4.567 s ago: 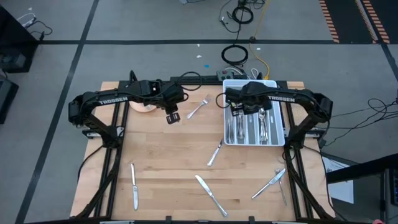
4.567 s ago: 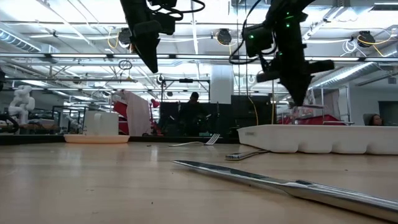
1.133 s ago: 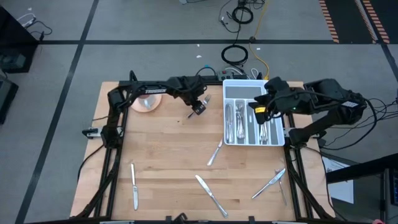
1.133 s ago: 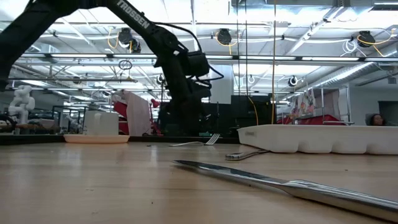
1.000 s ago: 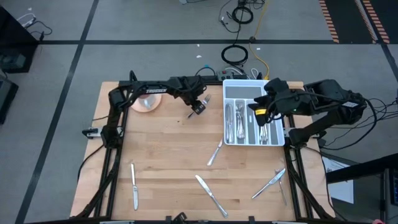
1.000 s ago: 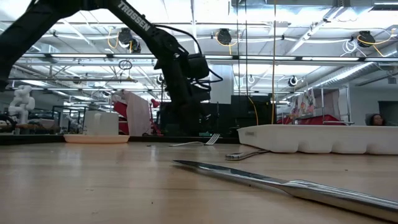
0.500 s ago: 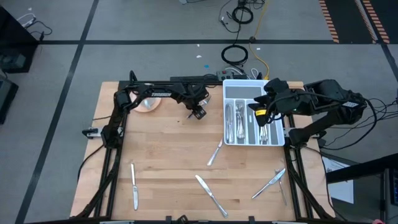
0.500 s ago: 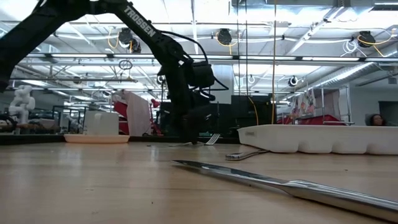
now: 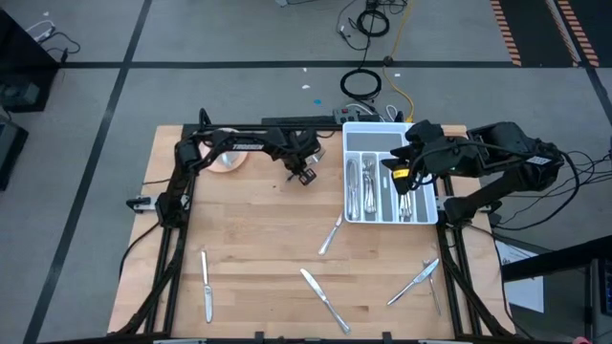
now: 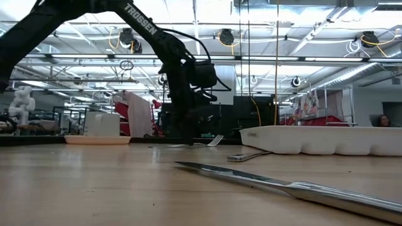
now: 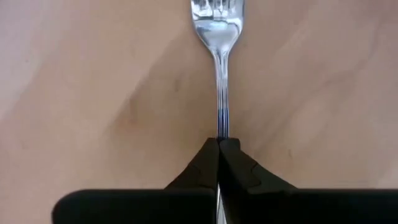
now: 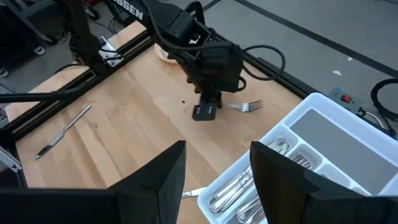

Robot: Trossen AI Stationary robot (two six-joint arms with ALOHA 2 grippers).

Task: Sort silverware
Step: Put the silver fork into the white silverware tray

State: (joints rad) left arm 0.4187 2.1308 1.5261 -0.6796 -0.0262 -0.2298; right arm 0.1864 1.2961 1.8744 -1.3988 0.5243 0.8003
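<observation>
On the table, left tool [image 11: 219, 163] pinches shiny fork's [image 11: 219, 37] slender handle.

White tray [image 9: 421, 216] far right, apparently pink bowl [image 9: 224, 161] far left

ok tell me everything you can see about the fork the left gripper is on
The fork is slender, shiny silver metal, lying flat on the wooden table near its far edge, between the pink bowl and the white tray. Its tines point toward the tray. The left gripper is shut on its handle, which runs straight between the dark fingers, so the handle's end is hidden. Nothing else touches it.
</observation>
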